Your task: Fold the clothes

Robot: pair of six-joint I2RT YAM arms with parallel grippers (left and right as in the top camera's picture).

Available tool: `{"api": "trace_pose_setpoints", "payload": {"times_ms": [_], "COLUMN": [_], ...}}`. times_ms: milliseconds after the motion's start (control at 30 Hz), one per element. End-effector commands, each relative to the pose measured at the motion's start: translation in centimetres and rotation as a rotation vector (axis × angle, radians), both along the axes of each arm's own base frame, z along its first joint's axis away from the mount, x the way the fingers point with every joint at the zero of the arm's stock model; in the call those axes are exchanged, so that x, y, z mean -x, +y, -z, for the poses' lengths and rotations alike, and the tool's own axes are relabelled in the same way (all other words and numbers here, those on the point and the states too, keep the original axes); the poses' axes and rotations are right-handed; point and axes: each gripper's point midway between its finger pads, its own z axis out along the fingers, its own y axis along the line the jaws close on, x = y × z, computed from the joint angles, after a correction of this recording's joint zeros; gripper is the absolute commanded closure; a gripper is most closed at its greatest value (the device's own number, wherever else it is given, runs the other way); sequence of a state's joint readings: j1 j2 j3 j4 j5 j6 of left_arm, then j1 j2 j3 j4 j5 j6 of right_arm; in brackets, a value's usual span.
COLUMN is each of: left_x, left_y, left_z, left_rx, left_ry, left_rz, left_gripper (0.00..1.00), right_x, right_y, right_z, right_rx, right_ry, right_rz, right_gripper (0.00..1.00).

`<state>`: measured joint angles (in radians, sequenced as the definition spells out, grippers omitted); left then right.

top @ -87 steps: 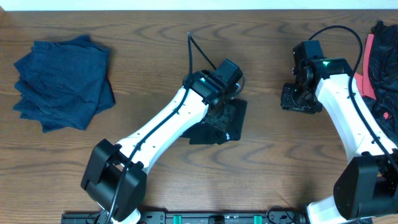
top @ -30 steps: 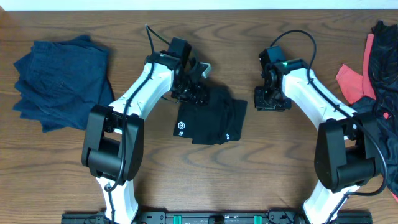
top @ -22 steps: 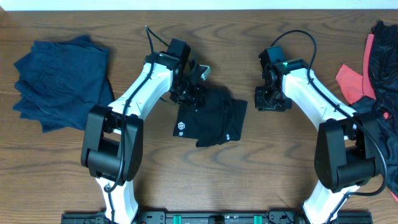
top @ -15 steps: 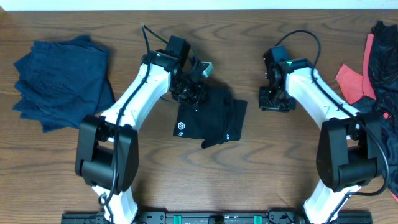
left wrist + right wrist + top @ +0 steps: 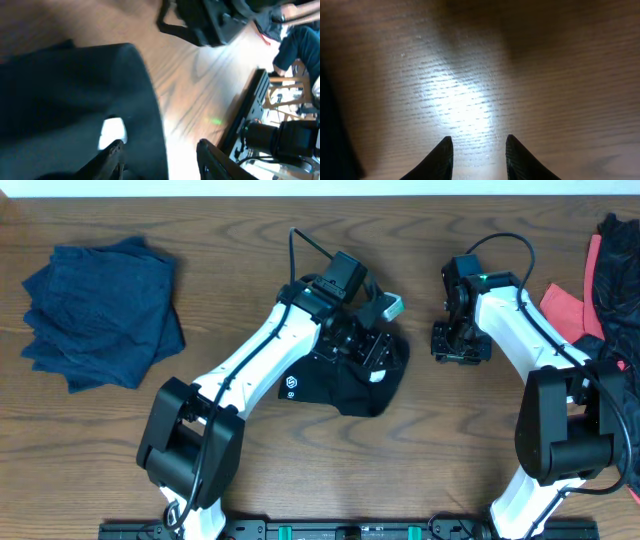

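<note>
1. The left arm (image 5: 285,355) now reaches right across the black garment (image 5: 340,388), away from its upper-left edge.
2. The left jaws, clamped a moment ago, stand apart.
3. The garment's right side bulges farther right.
4. The right arm (image 5: 512,310) sits slightly farther right.

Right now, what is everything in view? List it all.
stack: one, dark blue, folded, table's far left
garment: one, black with white logo, table centre
pile: one heap, black and coral-red, right edge; number of pieces unclear
table: one, brown wood
left arm: one, white and black, reaching over the garment
right arm: one, white and black, right of the garment
left gripper: one, black, open at the garment's edge
right gripper: one, black, open and empty over bare wood
</note>
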<state>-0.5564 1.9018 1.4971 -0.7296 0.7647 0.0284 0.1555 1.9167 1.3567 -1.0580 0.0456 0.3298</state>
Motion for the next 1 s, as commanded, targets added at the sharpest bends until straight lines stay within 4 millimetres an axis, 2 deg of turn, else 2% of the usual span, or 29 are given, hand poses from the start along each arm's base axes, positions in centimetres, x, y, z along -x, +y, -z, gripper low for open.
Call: {"api": "trace_pose_setpoints", "payload": {"times_ms": [0,67,200,300,400,567,633,767,867,967], "left_x": [-2.7,-4.1,-7.2,-8.6,-9.7,-10.9,-11.1,-11.6,-11.8,-12.0], "left_y": [2.4,4.1,8.5,10.7,12.6,14.1,14.0,13.9,13.9,13.8], "left_z": [-2.6,-3.4,-3.6,-2.9,-2.1,-0.3,0.3,1.6,2.9,4.2], "left_rx": [0.037,0.043,-0.006,-0.047,-0.112,-0.203,-0.205,-0.210,-0.220,-0.230], "left_ry": [-0.047,-0.070,-0.114,-0.125,-0.145,-0.169,-0.164,-0.153,-0.135,-0.114], "left_rz": [-0.082,-0.132,-0.260,-0.321,-0.373,-0.414,-0.413,-0.411,-0.409,-0.406], "left_gripper": [0.51,0.51,0.51,0.49,0.44,0.40,0.39,0.38,0.38,0.37], "right_x": [-0.1,0.1,0.9,0.6,-0.2,-0.8,-0.9,-0.9,-0.9,-1.0], "right_y": [-0.4,-0.3,2.2,3.4,4.0,6.7,7.3,7.8,8.2,9.7], "right_z": [-0.3,-0.3,-1.2,-3.1,-5.8,-10.7,-11.6,-10.9,-9.4,-7.8], "right_rx": [0.009,0.004,-0.150,-0.222,-0.262,-0.416,-0.433,-0.431,-0.431,-0.482], "right_ry": [-0.006,0.000,0.025,-0.025,-0.118,-0.279,-0.313,-0.297,-0.253,-0.212], "right_rz": [0.010,0.009,-0.054,-0.073,-0.089,-0.173,-0.198,-0.212,-0.213,-0.250], "right_gripper": [0.67,0.68,0.78,0.78,0.78,0.83,0.83,0.82,0.83,0.84]}}
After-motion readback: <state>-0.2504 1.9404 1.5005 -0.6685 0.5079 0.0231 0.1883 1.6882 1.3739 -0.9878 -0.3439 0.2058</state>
